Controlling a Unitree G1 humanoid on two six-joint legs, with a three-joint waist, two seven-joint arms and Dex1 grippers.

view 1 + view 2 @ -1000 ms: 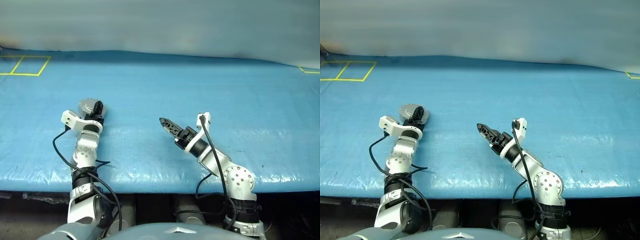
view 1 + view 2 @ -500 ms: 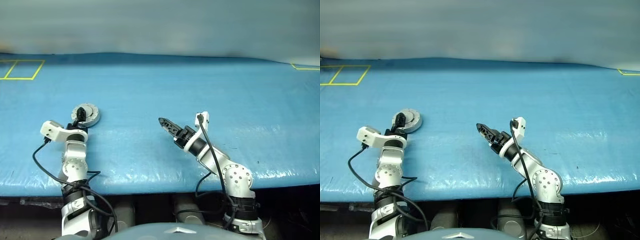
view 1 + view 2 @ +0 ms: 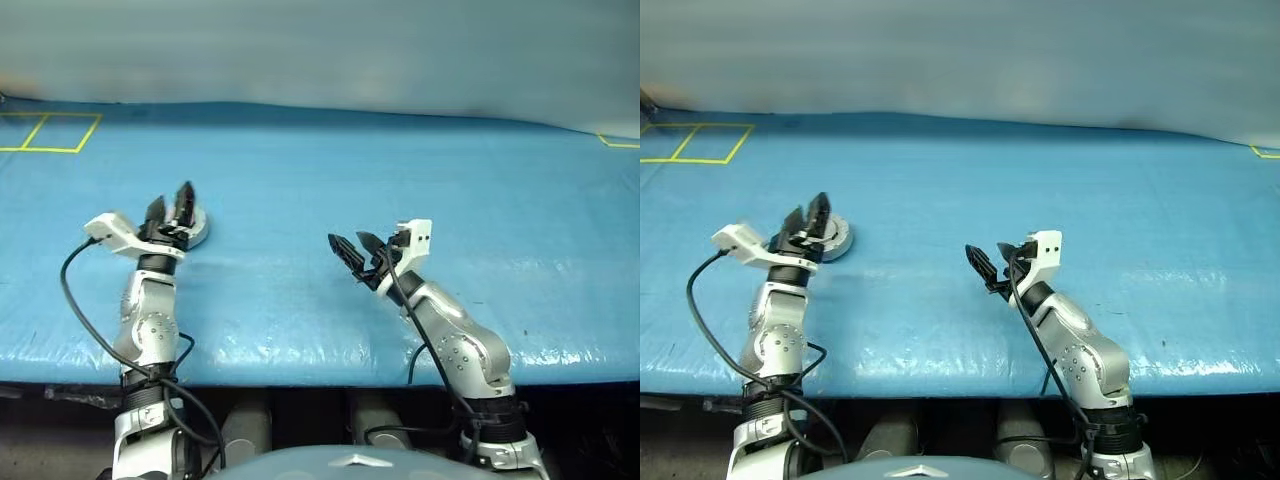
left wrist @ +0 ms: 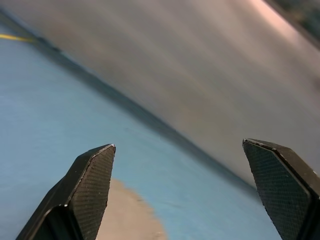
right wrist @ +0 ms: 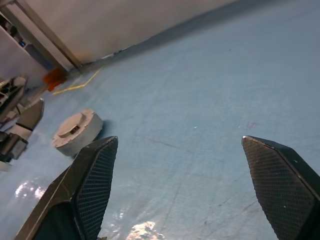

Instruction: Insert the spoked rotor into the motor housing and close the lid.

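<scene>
Grey and closed, the motor housing sits on the blue counter with its lid down. The left gripper hangs just above it, fingers spread, empty. The right gripper, well apart, is also spread and empty.

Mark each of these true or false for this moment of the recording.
1. The lid lies shut on the motor housing. True.
2. The left end effector grips the housing. False: its fingers stand open, holding nothing.
3. The right end effector is open and empty. True.
4. The housing sits on a red cloth. False: it rests on the blue table cover.
5. The housing lies nearer the left end effector. True.
</scene>
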